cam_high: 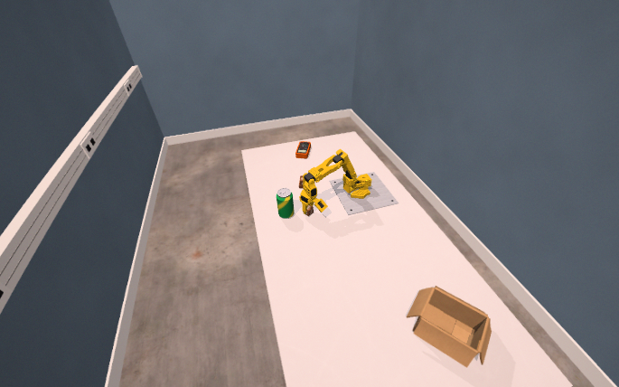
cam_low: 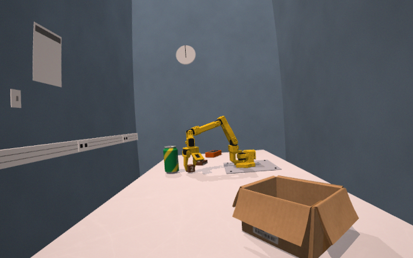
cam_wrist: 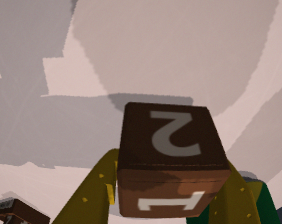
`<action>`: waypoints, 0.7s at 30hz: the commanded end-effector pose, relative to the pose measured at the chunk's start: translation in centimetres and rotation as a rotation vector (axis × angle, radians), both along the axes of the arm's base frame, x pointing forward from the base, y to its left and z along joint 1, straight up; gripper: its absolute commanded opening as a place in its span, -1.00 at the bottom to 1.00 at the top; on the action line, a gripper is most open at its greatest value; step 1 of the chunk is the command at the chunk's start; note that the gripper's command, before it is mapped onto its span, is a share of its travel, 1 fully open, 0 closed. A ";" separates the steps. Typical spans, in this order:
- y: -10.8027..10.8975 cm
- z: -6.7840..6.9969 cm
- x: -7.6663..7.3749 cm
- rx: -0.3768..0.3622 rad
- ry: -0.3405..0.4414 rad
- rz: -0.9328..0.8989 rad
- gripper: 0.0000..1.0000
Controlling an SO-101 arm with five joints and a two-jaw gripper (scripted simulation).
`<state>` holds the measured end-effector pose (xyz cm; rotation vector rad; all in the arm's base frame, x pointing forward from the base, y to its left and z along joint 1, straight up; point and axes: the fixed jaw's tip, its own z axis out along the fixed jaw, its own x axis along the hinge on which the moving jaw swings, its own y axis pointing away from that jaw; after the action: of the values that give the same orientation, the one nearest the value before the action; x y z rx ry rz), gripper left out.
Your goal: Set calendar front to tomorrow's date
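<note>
My gripper [cam_wrist: 170,192] [cam_low: 190,164] [cam_high: 308,207] is shut on a dark brown calendar cube [cam_wrist: 172,152] [cam_low: 190,167]. The cube shows a white 2 on one face and a 1 on the face beside it. It hangs just above the table or touches it, right next to the green can. A second brown cube [cam_wrist: 19,221] [cam_low: 201,162] showing a 4 sits a little apart on the side away from the can; I cannot make out the tray around it. The arm reaches out from its base and points down.
A green and yellow can [cam_high: 284,202] [cam_low: 170,159] stands close beside the gripper. An orange-red device [cam_high: 303,149] [cam_low: 213,153] lies further back. The arm's base stands on a grey plate [cam_high: 379,202] [cam_low: 265,166]. An open cardboard box [cam_high: 451,324] [cam_low: 294,211] stands far off.
</note>
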<state>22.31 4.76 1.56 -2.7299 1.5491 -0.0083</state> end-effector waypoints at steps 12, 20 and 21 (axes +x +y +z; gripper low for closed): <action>-0.2 -0.6 -0.2 -0.001 0.013 0.000 -1.00; -0.2 -0.7 -0.2 -0.001 0.013 0.000 -1.00; -0.2 -0.7 -0.2 -0.001 0.013 0.000 -0.99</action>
<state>22.35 4.77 1.22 -2.7289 1.5485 -0.0103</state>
